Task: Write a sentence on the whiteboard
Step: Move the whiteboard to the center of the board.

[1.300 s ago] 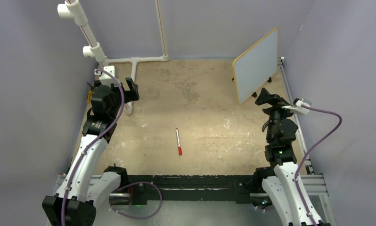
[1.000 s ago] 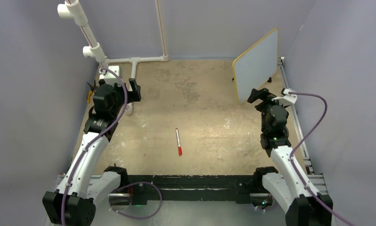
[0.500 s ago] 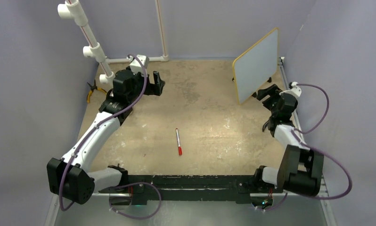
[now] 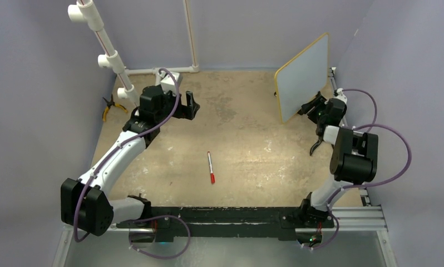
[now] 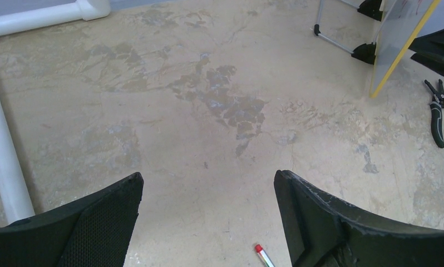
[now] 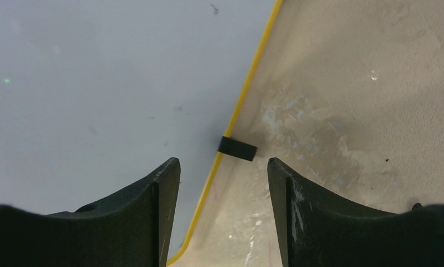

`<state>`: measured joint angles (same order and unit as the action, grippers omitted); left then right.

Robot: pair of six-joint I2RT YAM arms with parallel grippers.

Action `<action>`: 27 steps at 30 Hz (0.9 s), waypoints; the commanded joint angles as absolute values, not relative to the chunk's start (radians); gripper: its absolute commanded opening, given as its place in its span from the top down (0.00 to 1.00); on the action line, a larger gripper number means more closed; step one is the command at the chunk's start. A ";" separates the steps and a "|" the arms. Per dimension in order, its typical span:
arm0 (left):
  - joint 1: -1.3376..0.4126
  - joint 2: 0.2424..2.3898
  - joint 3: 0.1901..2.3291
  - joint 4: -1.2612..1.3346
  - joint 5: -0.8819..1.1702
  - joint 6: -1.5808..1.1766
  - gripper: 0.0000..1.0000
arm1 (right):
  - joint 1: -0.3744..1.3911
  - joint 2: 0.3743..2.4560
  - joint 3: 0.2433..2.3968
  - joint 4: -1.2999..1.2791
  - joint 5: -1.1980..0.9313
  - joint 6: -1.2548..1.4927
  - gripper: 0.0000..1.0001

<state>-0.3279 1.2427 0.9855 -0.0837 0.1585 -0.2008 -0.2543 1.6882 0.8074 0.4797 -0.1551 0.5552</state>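
Note:
The whiteboard point(image 4: 302, 75) stands on edge at the back right, with a yellow frame and black feet. Its face looks blank in the top view and in the right wrist view point(image 6: 97, 83). No sentence shows. Its edge shows in the left wrist view point(image 5: 400, 39). A white marker with a red cap point(image 4: 210, 167) lies mid-table, and its other end shows between my left fingers point(image 5: 261, 255). My left gripper point(image 4: 192, 105) point(image 5: 208, 175) is open and empty above the back-centre floor. My right gripper point(image 4: 311, 107) point(image 6: 223, 161) is open and empty at the board's lower corner, straddling its yellow edge near a black foot point(image 6: 237, 148).
A white PVC pipe frame point(image 4: 114, 55) stands at the back left. Yellow-handled pliers point(image 4: 109, 105) lie beside it. Black pliers point(image 4: 315, 146) point(image 5: 435, 114) lie near the board's foot. Grey walls close the sides and back.
Both arms have moved. My left gripper moved right toward the back centre. My right gripper moved down to the whiteboard's lower corner. The marker and the board have not moved.

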 commanded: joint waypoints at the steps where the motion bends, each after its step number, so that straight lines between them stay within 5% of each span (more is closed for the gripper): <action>1: -0.328 1.246 0.988 -0.042 0.190 -0.219 0.13 | -0.292 1.760 0.874 0.509 -0.221 0.530 0.40; 27: -0.328 1.259 0.991 -0.044 0.210 -0.229 0.13 | -0.310 1.967 1.044 0.442 -0.413 0.518 0.58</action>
<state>-0.3279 1.2594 0.9852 -0.0834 0.1844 -0.2138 -0.3096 1.9530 0.9878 0.4568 -0.3634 0.5240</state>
